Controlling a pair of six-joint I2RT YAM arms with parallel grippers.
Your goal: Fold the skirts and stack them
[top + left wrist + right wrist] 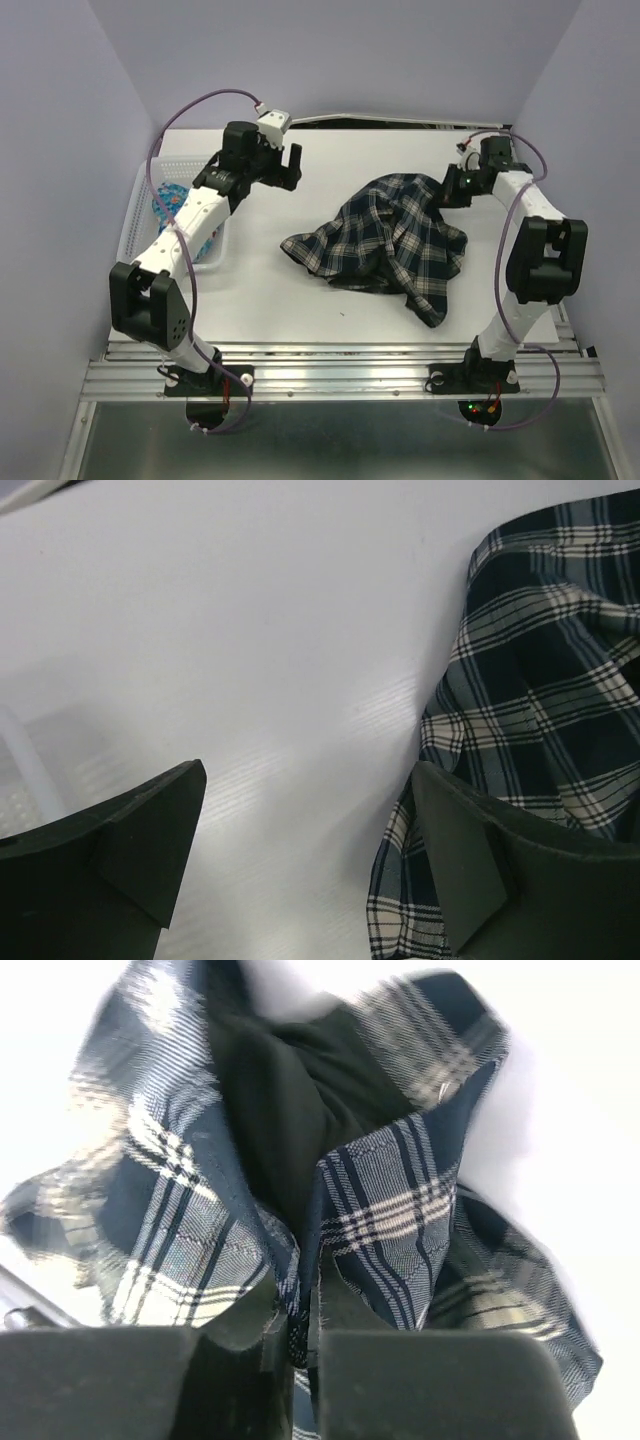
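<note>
While the overhead camera looks down, a plaid skirt [385, 245] lies crumpled on the white desk [300, 310], right of centre. A floral skirt [160, 205] sits in a basket [130, 235] at far left. The left arm reaches far and bends inward, the left tool [287, 165] above bare desk. The right arm folds back, the right tool [447, 190] at the plaid's far right edge.

Left wrist view: the left tool [310, 820] gapes wide and empty, plaid beside it.

Right wrist view: the right tool [300, 1350] is pinched on a bunched plaid fold. The cloth looks light, soft and floppy, probably best gripped at waistband corners.
</note>
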